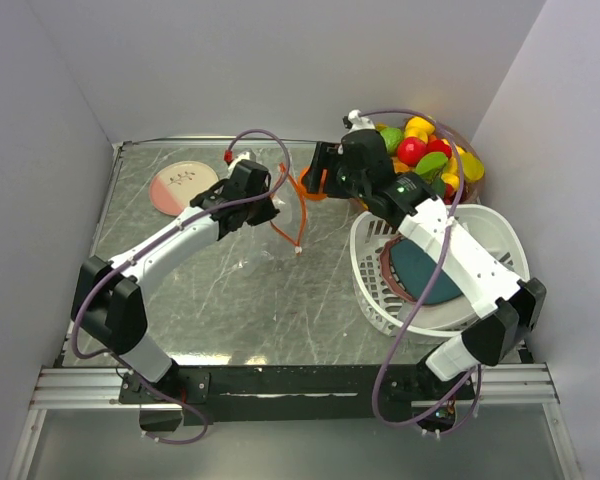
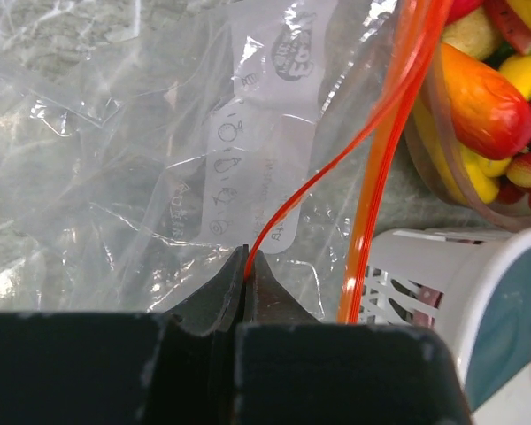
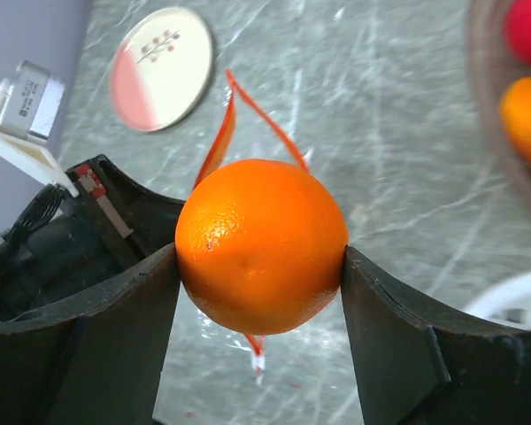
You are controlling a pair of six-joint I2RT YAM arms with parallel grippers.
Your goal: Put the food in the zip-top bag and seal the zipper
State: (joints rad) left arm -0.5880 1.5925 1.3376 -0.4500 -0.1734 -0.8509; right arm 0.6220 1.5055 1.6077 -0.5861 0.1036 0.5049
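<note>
Over the bag's open mouth: an orange (image 3: 261, 243) is gripped by the right gripper (image 3: 258, 266), one jaw pressed to each side of the fruit at its widest part.
At the bag's lip: the left gripper (image 2: 246, 266) is clamped tight on one thin strand of the zipper (image 2: 370, 204), which is drawn away from the other strand.
Bag: the bag (image 2: 115, 159) is hung from the left gripper between the two arms, clear and crinkled, with its mouth turned toward the orange.
Orange, handling: round, glossy and hard-looking, it is judged light but apt to roll or pop out if pinched off centre. A hold across the middle is best kept.
Bag, handling: the film is judged thin, limp and slippery, and no opening is likely to be kept unless a lip is held up. The strip is the firmer part and the best place to be taken.
Slider: a small white slider (image 3: 258, 361) is seen below the orange at one end of the strip.
Rest of the food: the other pieces (image 1: 425, 150) are heaped in a bowl (image 2: 447, 190) at the far right, just beside a white basket (image 1: 375, 290).
Risk: the mouth may sag shut if the pinched strand slips.
</note>
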